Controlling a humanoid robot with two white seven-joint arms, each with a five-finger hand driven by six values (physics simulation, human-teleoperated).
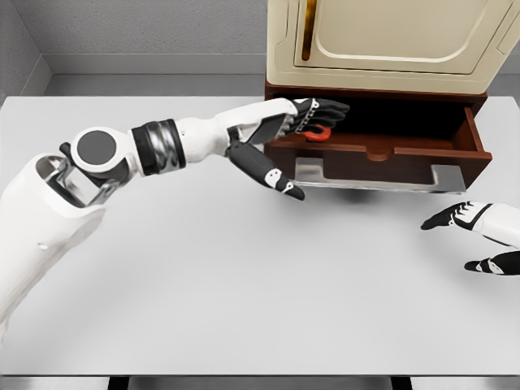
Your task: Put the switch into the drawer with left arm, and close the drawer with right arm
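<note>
Left arm, nearest the camera, enters at lower left and reaches diagonally up-right across the white surface (244, 284). Left robot hand (302, 122) is over the left end of the open drawer (382, 146); fingers extended and close together over the cavity, thumb (268, 172) splayed down and outward, lying in front of the drawer's front panel. Switch (318, 135): seen only as a small red curved piece just under the fingertips, inside the drawer's left part. Most of it is hidden by the fingers, so its long axis and pointing direction cannot be read; cannot tell whether the fingers are touching it or just above it. Drawer is dark red-brown, pulled well out toward the camera, front panel with a recessed notch at mid-width, pale grey strip showing below it. It belongs to a cream cabinet (382, 41) standing at the far right of the surface. Right robot hand (479, 236) at the right edge, low over the surface, in front of and below the drawer's right corner, apart from it; fingers relaxed and spread, holding nothing.
</note>
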